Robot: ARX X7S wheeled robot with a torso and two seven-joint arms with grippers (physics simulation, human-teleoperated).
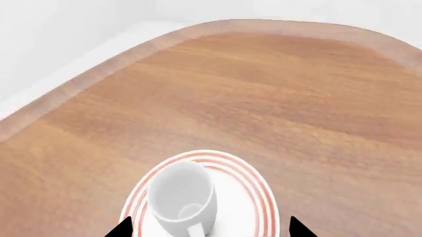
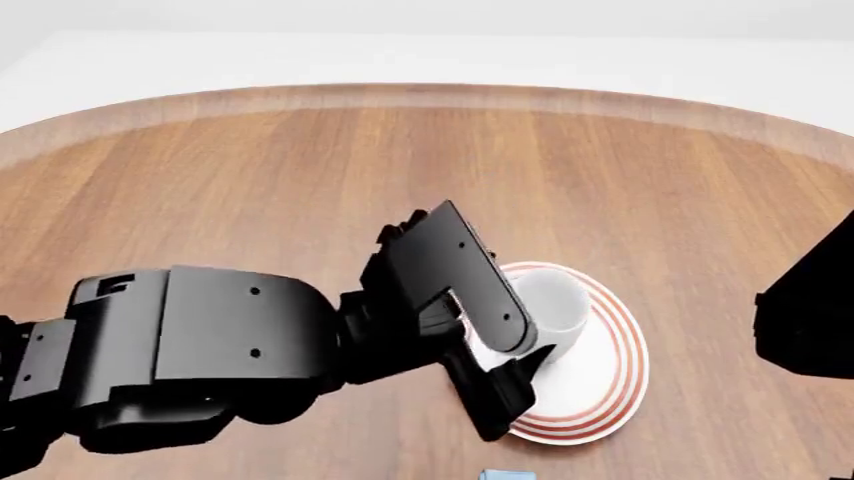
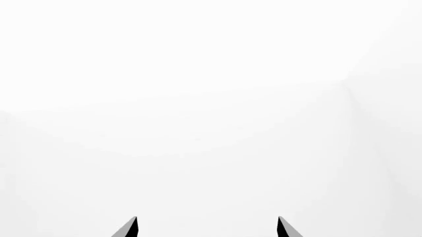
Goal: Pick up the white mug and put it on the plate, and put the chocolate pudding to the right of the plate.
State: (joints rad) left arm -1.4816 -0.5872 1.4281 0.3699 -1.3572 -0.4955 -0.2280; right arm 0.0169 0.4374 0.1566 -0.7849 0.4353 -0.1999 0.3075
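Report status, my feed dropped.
Left gripper open, over white mug. Mug on plate. Right gripper open, empty. Pudding barely visible.

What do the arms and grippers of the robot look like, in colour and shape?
The left arm is matte black, built of smooth, rounded segments. The left gripper and right gripper show only dark, pointed fingertips. No cables or markings are visible.

The white mug (image 2: 554, 312) sits on the plate (image 2: 617, 385) on the table (image 2: 267, 180)

Bright even light, soft shadows, slight blur.
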